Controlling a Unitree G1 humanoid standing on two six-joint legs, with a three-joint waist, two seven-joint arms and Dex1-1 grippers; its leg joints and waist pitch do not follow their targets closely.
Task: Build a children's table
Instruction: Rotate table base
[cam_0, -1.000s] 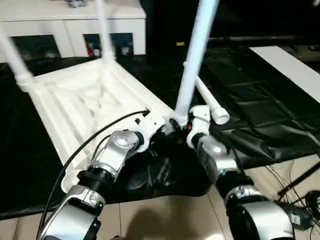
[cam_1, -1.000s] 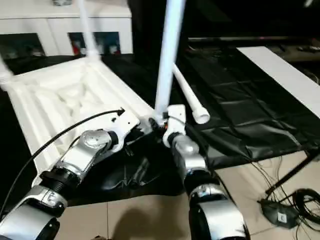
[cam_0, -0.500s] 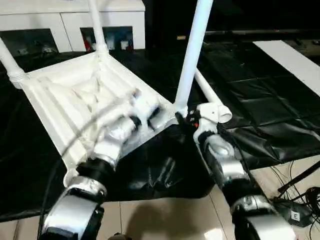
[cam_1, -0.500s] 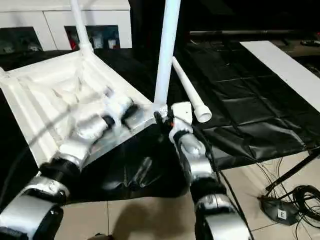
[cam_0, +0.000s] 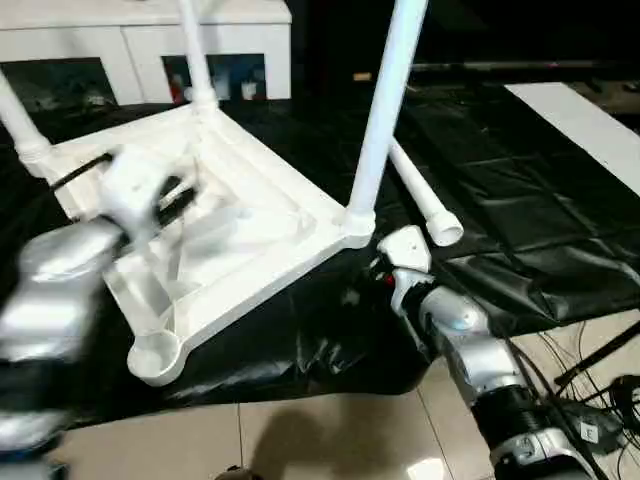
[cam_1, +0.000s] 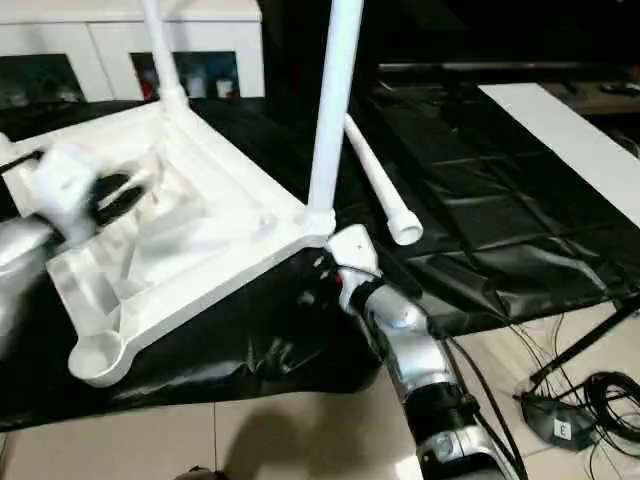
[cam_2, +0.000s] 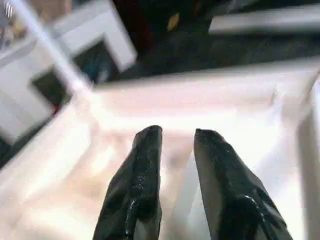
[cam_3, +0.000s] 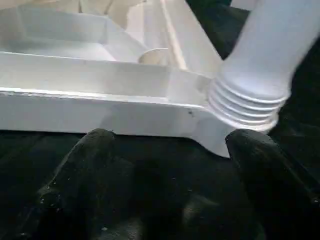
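The children's table (cam_0: 250, 215) lies upside down on the black-sheeted table (cam_0: 520, 190) with three legs standing, the fourth leg (cam_0: 420, 195) loose beside it and one socket (cam_0: 155, 352) empty; both the left tool (cam_2: 175, 137) and right tool (cam_3: 167, 137) are spread, gripping nothing

Large table covered in wrinkled black plastic sheeting (cam_0: 520, 200); low white cabinet with glass doors (cam_0: 130, 45) behind it; beige tiled floor (cam_0: 330, 440) in front, black cables (cam_1: 590, 400) at right.
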